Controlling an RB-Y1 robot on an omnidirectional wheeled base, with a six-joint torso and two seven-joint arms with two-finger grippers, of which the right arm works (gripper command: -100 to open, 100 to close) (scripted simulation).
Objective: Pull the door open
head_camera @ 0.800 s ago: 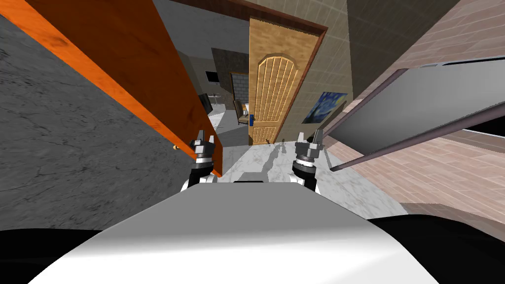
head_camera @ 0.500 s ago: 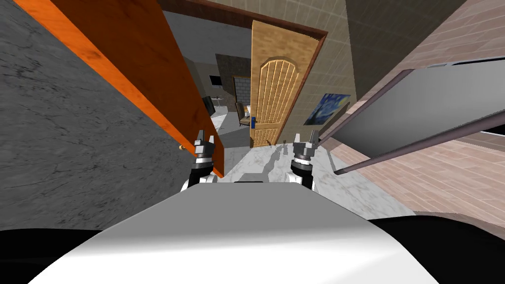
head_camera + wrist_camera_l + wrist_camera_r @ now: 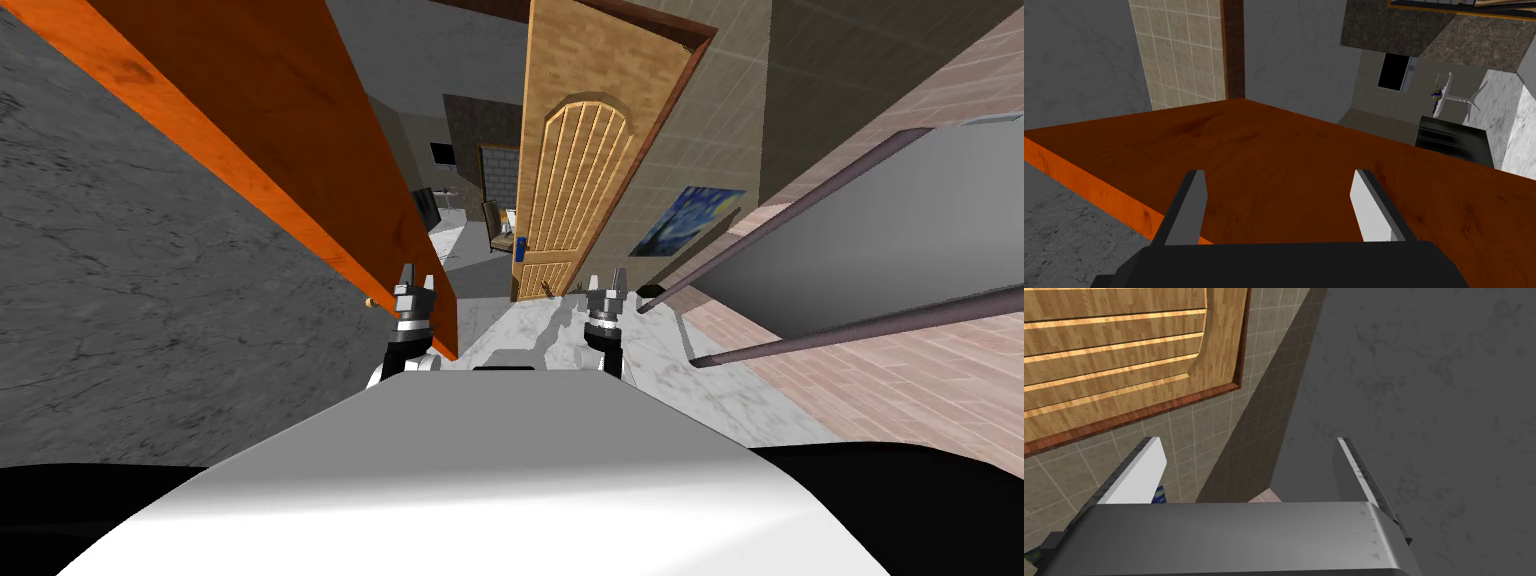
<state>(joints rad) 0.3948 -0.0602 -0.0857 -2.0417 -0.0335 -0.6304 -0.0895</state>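
Head view puts the grey wall [image 3: 120, 260] as the biggest surface, lying beyond the left jaws on their outer side. Next comes the orange door [image 3: 290, 140], the task's thing. It stands swung well out from that wall, and in the left wrist view its broad face [image 3: 1304, 165] runs close in front of the left jaws, with its paler narrow edge off to one side of them. A framed grey panel [image 3: 880, 220] slants in near the right jaws, and a light wood door [image 3: 570, 190] stands well ahead of both pairs, a painting [image 3: 695, 215] beside it. Smallest is the pale knob [image 3: 367, 300], just beside the left jaws on the wall side of the orange door.

Both pairs of jaws stand apart, gripping nothing. The right jaws are well clear of the orange door.

With no hold on it, the door looks free to drift back. A forward move could also drive the spread left jaws into its face, or scrape them along it.
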